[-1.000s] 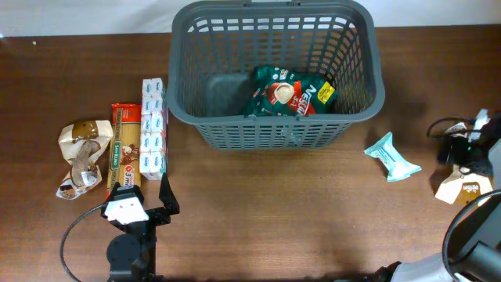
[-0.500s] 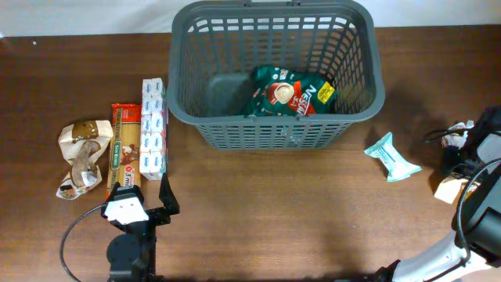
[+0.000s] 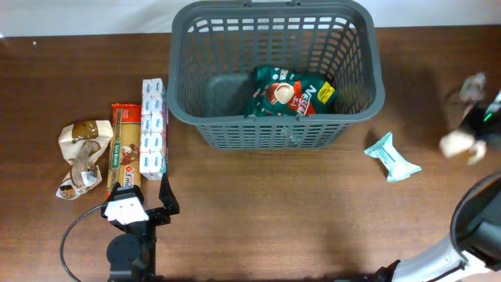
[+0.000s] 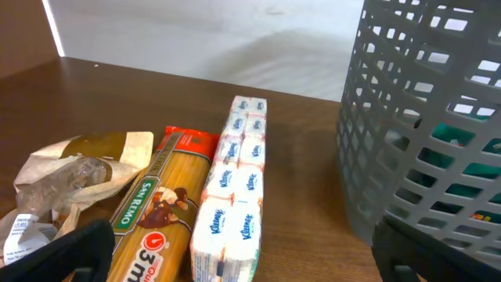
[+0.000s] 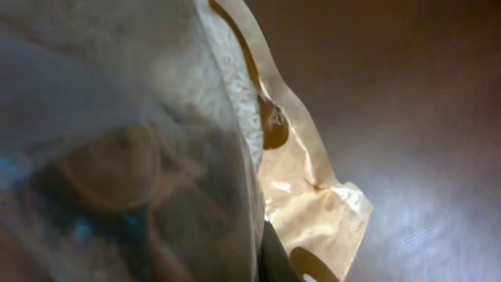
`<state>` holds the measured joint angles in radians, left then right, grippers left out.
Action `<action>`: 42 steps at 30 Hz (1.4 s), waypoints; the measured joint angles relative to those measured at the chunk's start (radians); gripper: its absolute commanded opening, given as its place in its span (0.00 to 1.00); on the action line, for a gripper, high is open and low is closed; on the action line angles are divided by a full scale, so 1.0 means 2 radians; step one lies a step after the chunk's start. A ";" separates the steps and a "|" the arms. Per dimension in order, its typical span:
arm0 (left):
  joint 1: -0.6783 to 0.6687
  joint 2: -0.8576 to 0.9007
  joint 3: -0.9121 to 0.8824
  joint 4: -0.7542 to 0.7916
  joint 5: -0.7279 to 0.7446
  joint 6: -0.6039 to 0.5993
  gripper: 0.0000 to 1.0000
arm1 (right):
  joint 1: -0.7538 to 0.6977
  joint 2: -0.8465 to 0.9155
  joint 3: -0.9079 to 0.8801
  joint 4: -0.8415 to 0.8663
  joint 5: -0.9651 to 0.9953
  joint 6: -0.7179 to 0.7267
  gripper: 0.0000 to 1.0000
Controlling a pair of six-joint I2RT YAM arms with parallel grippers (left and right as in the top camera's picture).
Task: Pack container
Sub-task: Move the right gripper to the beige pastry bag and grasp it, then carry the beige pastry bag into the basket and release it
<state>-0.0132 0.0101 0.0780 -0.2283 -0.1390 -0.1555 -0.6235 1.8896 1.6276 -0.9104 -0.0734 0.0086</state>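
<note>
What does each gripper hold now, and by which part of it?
The right gripper seems to hold the beige packet; the place of the hold is hidden. The left gripper is open and holds nothing.

Spaghetti (image 3: 124, 157) beside tissues (image 3: 153, 129); teal packet (image 3: 391, 157) near beige packet (image 3: 455, 146)

Dark grey lattice basket (image 3: 360, 94); green-and-red packet (image 3: 286, 94); orange-red spaghetti pack (image 3: 124, 149); white-and-blue tissue packs (image 3: 153, 129); beige-brown bag (image 3: 81, 157); pale teal packet (image 3: 391, 157); brown-spotted tan packet (image 5: 313, 211); dark brown table (image 3: 274, 219)
</note>
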 measured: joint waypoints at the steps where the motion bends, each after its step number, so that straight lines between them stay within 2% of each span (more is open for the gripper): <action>1: 0.000 0.000 0.000 0.000 0.000 0.000 0.99 | 0.003 -0.009 0.043 -0.017 -0.020 0.004 0.04; 7: 0.000 0.000 0.000 0.000 0.000 0.000 1.00 | 0.082 -0.083 0.282 -0.095 -0.085 -0.007 0.04; 8: 0.000 0.000 0.000 0.000 0.000 0.000 0.99 | 0.128 -0.098 0.327 -0.099 -0.094 -0.020 0.04; 9: 0.000 0.000 0.000 0.000 0.000 0.000 0.99 | 0.146 -0.102 0.341 -0.101 -0.098 -0.025 0.04; 12: 0.000 0.000 0.000 0.000 0.000 0.000 0.99 | 0.268 -0.123 0.389 -0.106 -0.124 -0.058 0.04; 15: 0.000 0.000 0.000 0.000 0.000 0.000 1.00 | 0.368 -0.112 0.388 -0.122 -0.108 -0.086 0.04; 20: 0.000 0.000 0.000 0.000 0.000 0.000 0.99 | 0.455 -0.041 0.364 -0.140 -0.075 -0.100 0.03; 28: 0.000 0.000 0.000 0.000 0.000 0.000 0.99 | 0.515 0.125 0.340 -0.173 -0.050 -0.103 0.04; 35: 0.000 0.000 0.000 0.000 0.000 0.000 0.99 | 0.518 0.167 0.339 -0.171 -0.046 -0.104 0.04; 37: 0.000 0.000 0.000 0.000 0.000 0.000 0.99 | 0.519 0.177 0.340 -0.171 -0.045 -0.104 0.47; 39: 0.000 0.000 0.000 0.000 0.000 0.000 0.99 | 0.521 0.190 0.339 -0.169 -0.046 -0.102 0.63; 42: 0.000 0.000 0.000 0.000 0.000 0.000 0.99 | 0.529 0.189 0.340 -0.174 -0.045 -0.103 0.71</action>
<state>-0.0132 0.0101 0.0780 -0.2287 -0.1390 -0.1551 0.4355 2.2673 2.3077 -1.2583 -0.1627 -0.1978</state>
